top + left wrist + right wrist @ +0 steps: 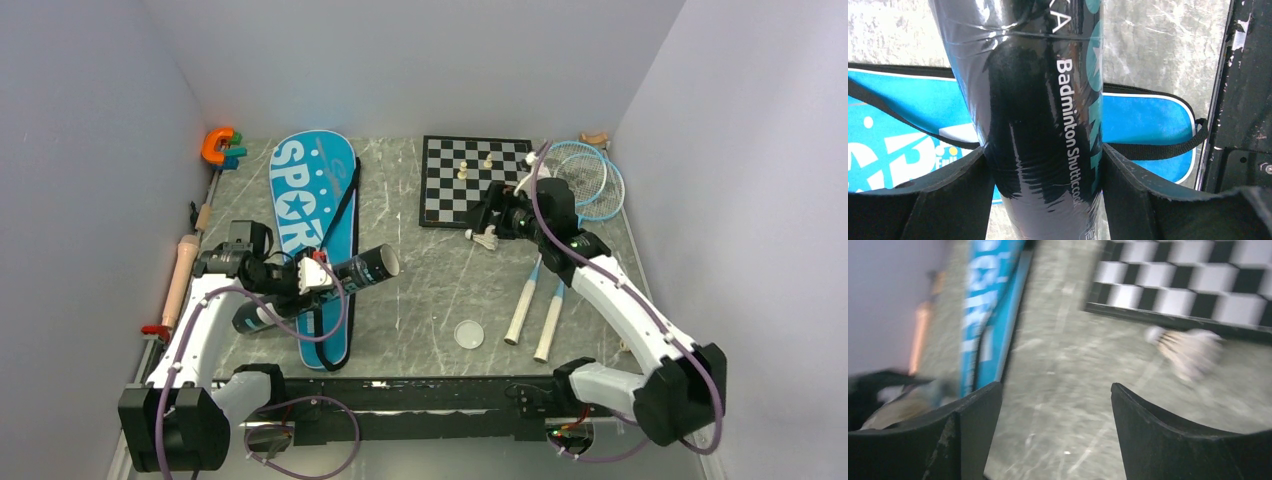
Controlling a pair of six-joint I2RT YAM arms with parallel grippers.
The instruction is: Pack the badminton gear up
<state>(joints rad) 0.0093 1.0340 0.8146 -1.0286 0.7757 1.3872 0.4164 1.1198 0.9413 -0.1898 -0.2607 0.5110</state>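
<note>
Light-blue rackets (590, 178) number two. They lie side by side at the right of the table, heads by the far wall and white handles pointing toward the arms. One black tube (365, 267), one blue bag (305, 195) and one white shuttlecock (487, 238) can be counted with certainty. A small white thing at the board's far right corner is too unclear to name.

The left gripper (315, 278) is clamped on the tube's middle, a finger pressed against either side. It holds the tube nearly level over the near half of the bag, open end toward the table's centre. The right gripper (490, 222) is moving high above the table near the shuttlecock, jaws spread wide with nothing between them; its wrist view is blurred.

The table (420, 290) is grey and marbled, closed in by pale walls (90, 130) on three sides.

A chessboard (450, 205) with two pale chess pieces (462, 171) sits just beyond the shuttlecock, touching the racket heads' side. An orange clamp (220, 146) rests in the far left corner, and a clear round disc (468, 334) lies left of the racket handles.
</note>
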